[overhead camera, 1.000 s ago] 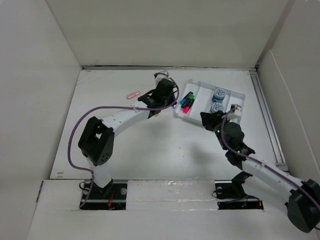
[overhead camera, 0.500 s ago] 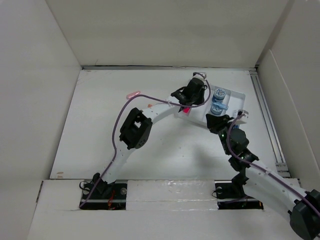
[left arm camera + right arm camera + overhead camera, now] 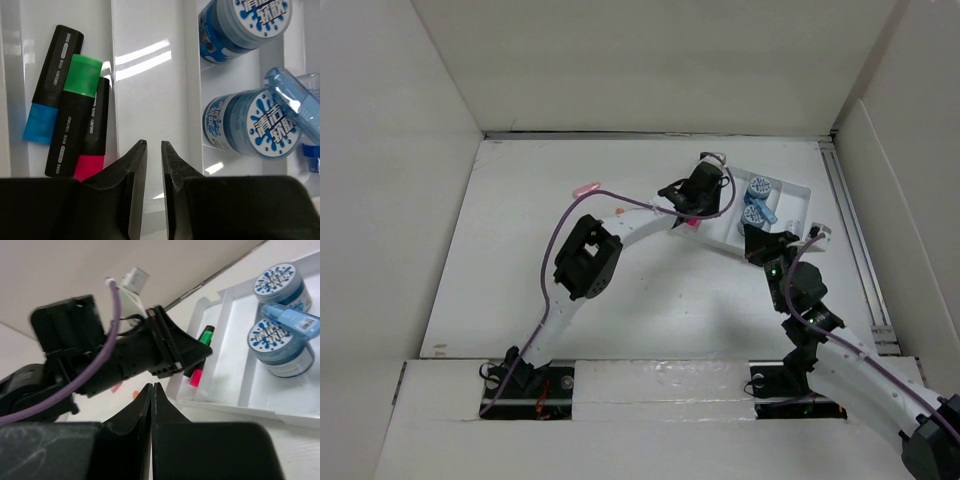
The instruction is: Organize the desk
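Landmark: the small white plastic four-compartment tray (image 3: 798,190).

1. The desk (image 3: 570,280), a large flat matte white tabletop walled by white panels, lies under the tray. It spreads wide to the tray's left and near sides.
2. The left gripper (image 3: 154,145) hangs over the tray, above the narrow middle compartment. Its fingers are drawn almost together with a thin slit between them, and they grasp nothing.
3. The right gripper (image 3: 151,388) sits just off the tray's near edge. Its fingers are pressed together and empty.
4. The compartment left of the left gripper holds three black-bodied highlighters side by side, capped blue (image 3: 51,85), green (image 3: 75,112) and pink (image 3: 93,137).
5. The compartment right of it holds two round blue tubs (image 3: 250,127) with printed lids. A translucent blue plastic piece (image 3: 295,102) lies tilted across one tub.
6. A small pink item (image 3: 586,188) lies on the desk, well left of the tray.
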Action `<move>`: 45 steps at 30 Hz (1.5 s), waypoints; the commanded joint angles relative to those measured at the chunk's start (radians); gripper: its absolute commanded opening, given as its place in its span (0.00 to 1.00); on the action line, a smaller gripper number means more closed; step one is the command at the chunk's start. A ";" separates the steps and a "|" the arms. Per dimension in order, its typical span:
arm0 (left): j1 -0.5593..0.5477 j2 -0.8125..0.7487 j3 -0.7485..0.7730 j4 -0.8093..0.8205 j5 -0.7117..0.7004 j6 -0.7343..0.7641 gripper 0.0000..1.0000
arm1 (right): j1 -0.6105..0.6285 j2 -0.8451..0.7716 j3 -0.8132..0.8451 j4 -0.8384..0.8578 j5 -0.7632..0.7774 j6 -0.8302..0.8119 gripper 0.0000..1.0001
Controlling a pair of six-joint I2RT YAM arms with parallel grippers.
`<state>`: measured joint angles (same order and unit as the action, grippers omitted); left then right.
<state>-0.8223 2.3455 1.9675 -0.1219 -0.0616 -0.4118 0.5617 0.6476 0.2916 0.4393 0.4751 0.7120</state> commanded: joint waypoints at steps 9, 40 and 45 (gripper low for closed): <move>0.003 -0.181 -0.065 0.100 0.051 -0.039 0.16 | -0.086 -0.055 0.050 -0.131 0.125 0.060 0.00; -0.037 -1.098 -1.145 0.446 0.164 -0.185 0.31 | -0.651 0.601 0.498 -0.422 -0.500 -0.146 0.95; -0.037 -1.095 -1.176 0.464 0.187 -0.193 0.31 | -0.651 0.612 0.475 -0.415 -0.544 -0.137 0.94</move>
<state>-0.8574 1.2617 0.8024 0.2821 0.0952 -0.6010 -0.0887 1.2644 0.7456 0.0090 -0.0002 0.5903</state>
